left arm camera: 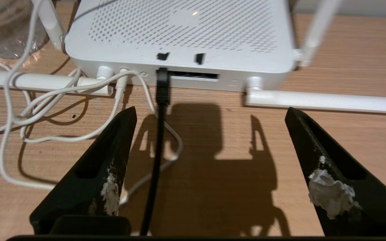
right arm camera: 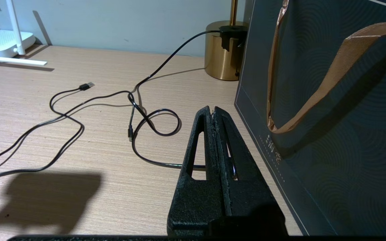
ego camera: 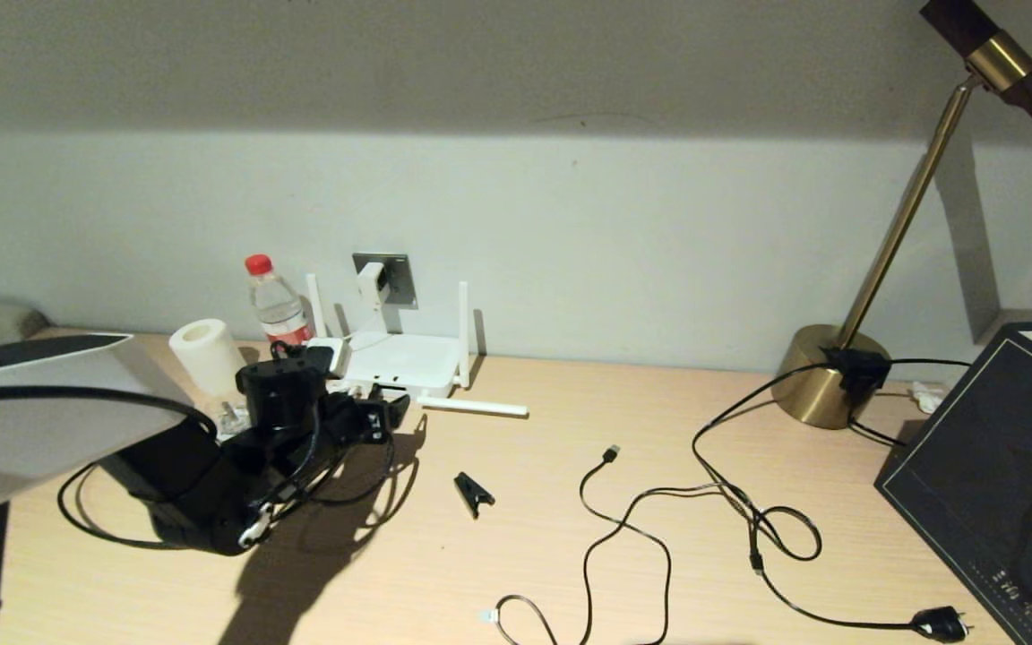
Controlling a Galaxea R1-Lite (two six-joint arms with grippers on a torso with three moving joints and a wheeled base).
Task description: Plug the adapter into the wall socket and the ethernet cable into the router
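The white adapter point(ego camera: 372, 283) sits in the grey wall socket point(ego camera: 398, 274) above the white router point(ego camera: 401, 358). Its thin white cord point(left arm camera: 79, 87) runs to the router's point(left arm camera: 186, 30) port edge. The black ethernet cable point(left arm camera: 161, 100) has its tip in a router port and lies loose between the fingers of my left gripper point(left arm camera: 210, 112), which is open and holds nothing. In the head view my left gripper point(ego camera: 383, 417) is low over the desk just in front of the router. My right gripper point(right arm camera: 212, 109) is shut and empty beside a dark bag.
A water bottle point(ego camera: 276, 305) and a paper roll point(ego camera: 205, 354) stand left of the router. A black clip point(ego camera: 473, 491), a thin USB cable point(ego camera: 610, 453) and a cord with a black mains plug point(ego camera: 941, 623) lie mid-desk. A brass lamp base point(ego camera: 825, 376) and dark bag point(ego camera: 991, 466) stand at the right.
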